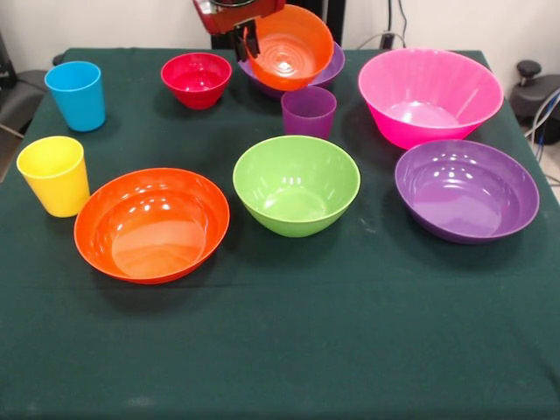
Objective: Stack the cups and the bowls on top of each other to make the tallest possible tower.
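A: Gripper noted at top centre, fingers clamped on the rim of the small orange bowl. Bowl held tilted, open side turned toward the camera, raised clear of the cloth.

B: Confirmed. Directly behind and partly hidden, a purple bowl, parts of it visible to the left and right of the held one. Cannot tell whether the two touch.

A: Left of that, small red bowl, upright on the green tablecloth. Further left, blue cup, upright, near the cloth's edge.

B: Yellow cup nearer the camera on the same side, upright, just beside the wide orange bowl. Gap or contact between them not determinable.

A: Centre: purple cup, upright, below the held bowl in the frame. Green bowl in front of it, apart.

B: Right side: pink bowl, largest on the table, upright. Second purple bowl in front of it, appearing to sit slightly tipped toward the camera.

A: Tower: none standing. All cups and bowls separate, opening upward, except the one in the grasp.

B: Noted. Nearest part of the cloth bare.
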Robot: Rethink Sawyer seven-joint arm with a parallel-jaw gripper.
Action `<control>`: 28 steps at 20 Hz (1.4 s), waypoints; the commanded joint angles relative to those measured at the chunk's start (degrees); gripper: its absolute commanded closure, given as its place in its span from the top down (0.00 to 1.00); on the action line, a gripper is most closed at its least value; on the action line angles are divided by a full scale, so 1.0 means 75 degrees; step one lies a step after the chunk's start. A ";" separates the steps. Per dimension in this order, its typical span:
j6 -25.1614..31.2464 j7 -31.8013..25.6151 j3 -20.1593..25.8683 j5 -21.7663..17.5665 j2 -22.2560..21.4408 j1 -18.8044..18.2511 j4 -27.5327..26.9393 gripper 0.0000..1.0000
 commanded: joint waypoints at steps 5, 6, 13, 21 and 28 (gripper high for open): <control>-0.0086 -0.1638 0.0706 -0.0113 0.0045 0.0247 0.0784 0.00; -0.0014 -0.1571 0.0666 -0.0107 0.0084 0.0270 0.0789 0.00; 0.0091 -0.1835 0.0663 -0.0167 0.0283 -0.0103 0.0868 0.00; -0.0221 -0.1639 0.0512 -0.0469 0.0621 0.0071 0.0613 0.00; -0.0475 -0.1540 0.0658 -0.0593 0.0655 0.0249 0.0439 0.00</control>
